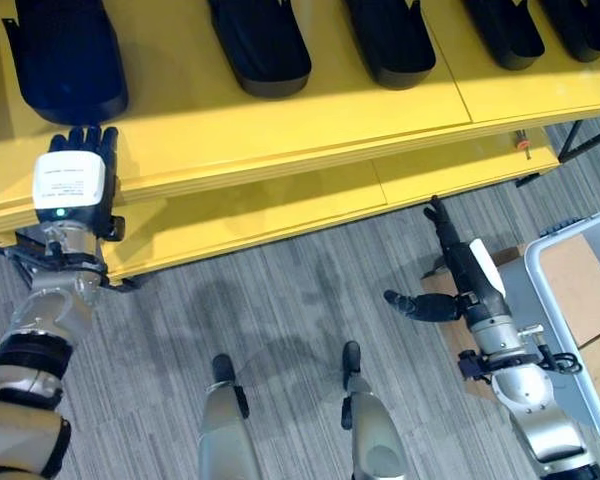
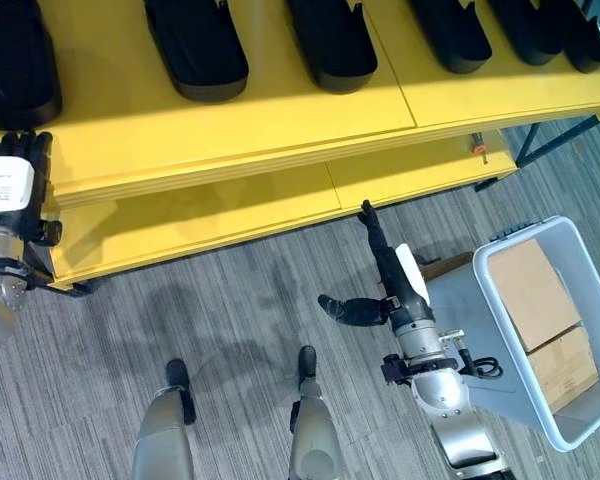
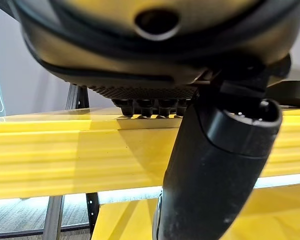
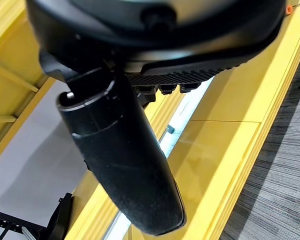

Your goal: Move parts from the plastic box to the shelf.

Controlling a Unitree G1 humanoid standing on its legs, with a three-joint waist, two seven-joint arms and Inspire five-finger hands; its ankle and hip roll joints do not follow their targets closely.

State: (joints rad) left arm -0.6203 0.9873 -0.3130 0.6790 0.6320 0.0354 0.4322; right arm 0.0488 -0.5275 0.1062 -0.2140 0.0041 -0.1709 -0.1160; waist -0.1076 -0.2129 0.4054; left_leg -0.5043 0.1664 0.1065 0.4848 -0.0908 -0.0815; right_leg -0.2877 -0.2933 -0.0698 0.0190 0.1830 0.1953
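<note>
The left hand (image 1: pixel 75 180) is resting straight, relaxed fingers on the yellow shelf (image 1: pixel 280 140) edge; its wrist view is showing fingertips touching. The right hand (image 2: pixel 390 265), released, is hovering near the plastic box (image 2: pixel 540 330), right.

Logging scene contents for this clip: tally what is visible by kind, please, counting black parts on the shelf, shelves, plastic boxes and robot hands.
Black parts on the top of the yellow shelf, some cut off by the view's edge: 6, for example one
Yellow shelf: 1
Grey plastic box: 1
Robot hands: 2, left hand and right hand
Total: 10
</note>
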